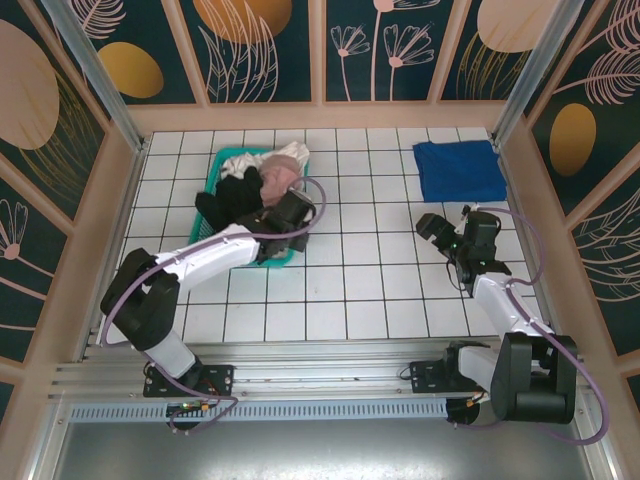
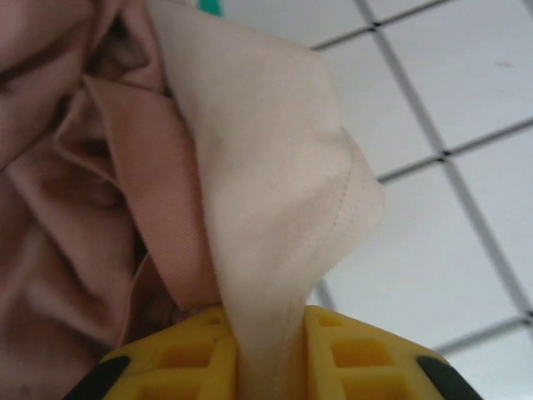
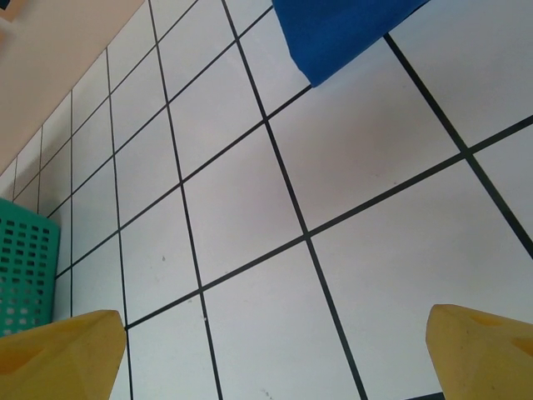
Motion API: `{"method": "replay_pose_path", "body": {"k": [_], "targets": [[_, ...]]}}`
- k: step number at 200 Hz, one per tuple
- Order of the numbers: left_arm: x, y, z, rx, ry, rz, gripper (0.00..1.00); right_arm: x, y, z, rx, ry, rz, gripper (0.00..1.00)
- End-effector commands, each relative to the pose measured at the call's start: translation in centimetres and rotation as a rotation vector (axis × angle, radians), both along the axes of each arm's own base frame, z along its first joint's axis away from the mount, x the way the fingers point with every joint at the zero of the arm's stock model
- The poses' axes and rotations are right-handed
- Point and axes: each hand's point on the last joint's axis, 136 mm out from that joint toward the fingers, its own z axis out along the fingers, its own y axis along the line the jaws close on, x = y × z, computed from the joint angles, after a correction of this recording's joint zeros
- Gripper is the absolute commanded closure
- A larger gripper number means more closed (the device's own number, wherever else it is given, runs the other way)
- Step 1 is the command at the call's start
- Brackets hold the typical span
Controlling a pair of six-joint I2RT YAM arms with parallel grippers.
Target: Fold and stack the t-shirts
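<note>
A teal basket [image 1: 226, 158] at the back left holds a heap of t-shirts: a dusty-pink one [image 1: 277, 178], a black one [image 1: 230, 196] and a whitish one [image 1: 294, 153]. My left gripper [image 1: 289, 208] is at the basket's right side. Its yellow jaws [image 2: 262, 337] are shut on a pale cream hemmed fold [image 2: 266, 158], with crumpled pink cloth [image 2: 75, 167] beside it. I cannot tell which shirt the fold belongs to. A royal-blue t-shirt [image 1: 459, 170] lies folded flat at the back right. My right gripper [image 1: 437, 228] hovers open over bare tiles [image 3: 275, 350], short of the blue shirt's corner [image 3: 333, 29].
The table is white tile with black grid lines, walled by a wooden frame [image 1: 320, 115] on three sides. The basket's perforated wall [image 3: 25, 267] shows at the left of the right wrist view. Open tiles lie between the basket and the blue shirt.
</note>
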Motion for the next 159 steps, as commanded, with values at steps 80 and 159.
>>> {"method": "replay_pose_path", "body": {"k": [80,159], "targets": [[10.7,19.9,0.1,0.23,-0.102,0.244,0.98,0.8,-0.7,-0.3,-0.017,-0.004,-0.014,0.07],[9.4,24.3,-0.9,0.089,-0.03,0.442,1.0,1.2,-0.6,0.3,-0.012,-0.009,-0.012,0.07]]}}
